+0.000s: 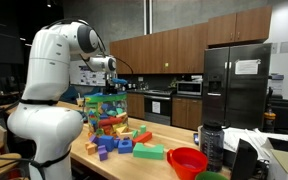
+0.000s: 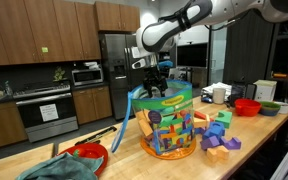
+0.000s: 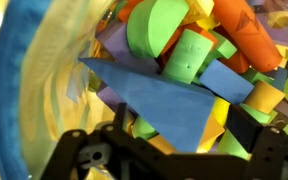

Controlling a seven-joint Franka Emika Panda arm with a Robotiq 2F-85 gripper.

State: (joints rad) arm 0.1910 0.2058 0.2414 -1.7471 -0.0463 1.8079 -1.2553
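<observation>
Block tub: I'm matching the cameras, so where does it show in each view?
In an exterior view: block tub left of centre, beside the robot's white body.
In an exterior view: centre, on the counter.
Wrist view: its blue rim at left, foam blocks filling the rest.
Shared landmark: the open end effector just above it.

Gripper (image 2: pixel 155 84) points straight down with the jaws spread wide. In the wrist view both fingers (image 3: pixel 80 150) sit low in the frame with a broad gap between them. Wrist (image 2: pixel 149 45) is directly above the jaws, close to vertical. Arm (image 2: pixel 199 15) comes in high, with the forearm near horizontal and bending down at the wrist. In an exterior view the white base (image 1: pixel 44 110) stands upright left of the jaws, and the elbow (image 1: pixel 84 38) is folded above and behind them.
</observation>
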